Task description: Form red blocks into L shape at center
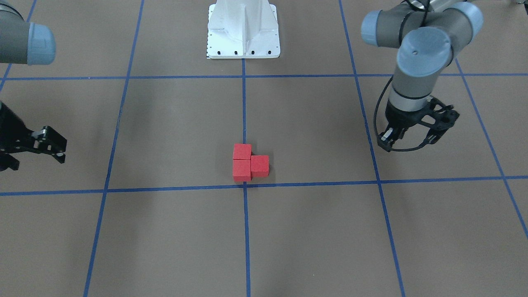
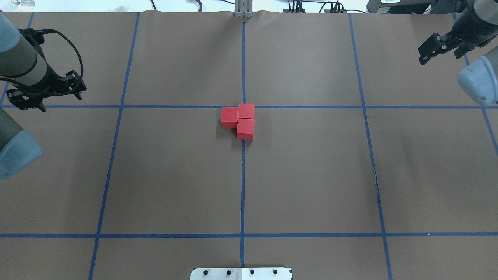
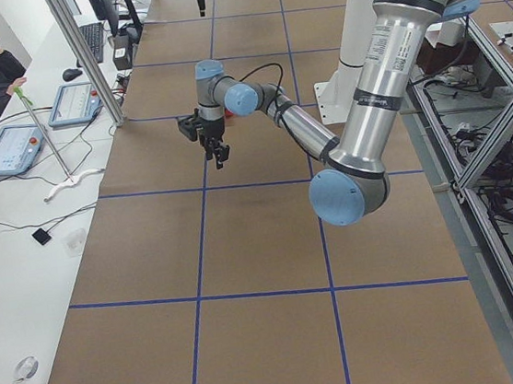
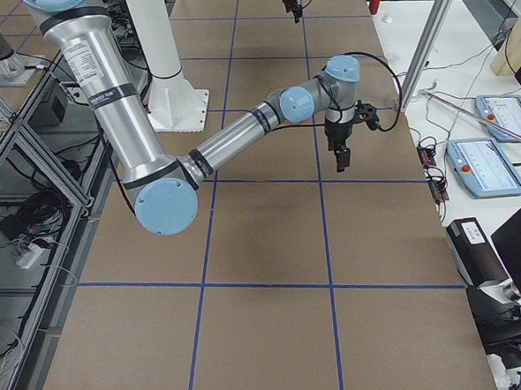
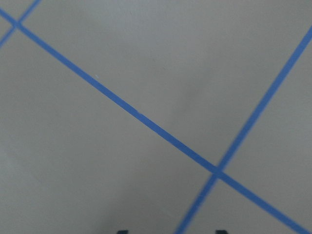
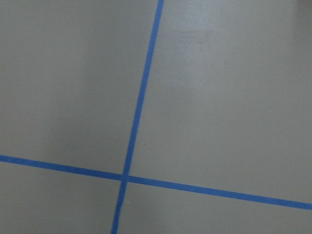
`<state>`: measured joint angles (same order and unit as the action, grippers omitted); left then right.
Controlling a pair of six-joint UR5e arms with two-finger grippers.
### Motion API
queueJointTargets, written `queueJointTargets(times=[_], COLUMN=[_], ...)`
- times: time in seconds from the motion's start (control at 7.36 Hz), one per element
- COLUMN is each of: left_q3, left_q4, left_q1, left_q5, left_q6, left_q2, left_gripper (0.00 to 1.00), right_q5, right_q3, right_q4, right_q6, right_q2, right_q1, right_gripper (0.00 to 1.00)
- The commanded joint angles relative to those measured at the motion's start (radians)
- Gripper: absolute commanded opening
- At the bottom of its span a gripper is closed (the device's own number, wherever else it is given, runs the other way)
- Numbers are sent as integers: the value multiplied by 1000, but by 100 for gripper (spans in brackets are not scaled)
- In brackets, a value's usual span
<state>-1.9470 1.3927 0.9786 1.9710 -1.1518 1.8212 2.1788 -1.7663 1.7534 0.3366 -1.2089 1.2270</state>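
- Left gripper (image 1: 409, 142): its fingers are seen spread wide with nothing between them. It's pointed down from a slightly tilted wrist, well above the brown surface (image 2: 311, 175).
- Two dark fingertips, set apart, are caught at the bottom edge of the left wrist view. Otherwise only blue tape lines (image 5: 146, 119) are shown there, same as in the right wrist one.
- Red blocks (image 2: 244, 120): found roughly midway between the two grippers and well apart from both. They're packed touching in an L, just on the robot's side of the center (image 1: 245, 185).
- They're only shown clearly in the front and overhead views. In both side views the middle is mostly blocked by the near arm.
- Right gripper (image 1: 51, 144): its fingers look parted and nothing is held. It's held high off to the blocks' other side.
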Motion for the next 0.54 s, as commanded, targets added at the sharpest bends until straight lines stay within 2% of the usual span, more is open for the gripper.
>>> queueJointTargets(times=[0.0,0.14,0.41], left_q3=[-9,-6,13], left_q4=[11,11,11], left_q1=[162,231,371], left_q5=[139,167,244], left_q6=[392,511,819], left_q2=[-91,-114,-173], left_gripper=[100,100,100], right_q5=[115,157,139], right_q3=[-2,-7,14], right_q4=[29,31,32], right_q6=[-140,-189,-313], right_q2=[-87,-137,-196], right_q1=[125,200,258], right_gripper=[99,99,99])
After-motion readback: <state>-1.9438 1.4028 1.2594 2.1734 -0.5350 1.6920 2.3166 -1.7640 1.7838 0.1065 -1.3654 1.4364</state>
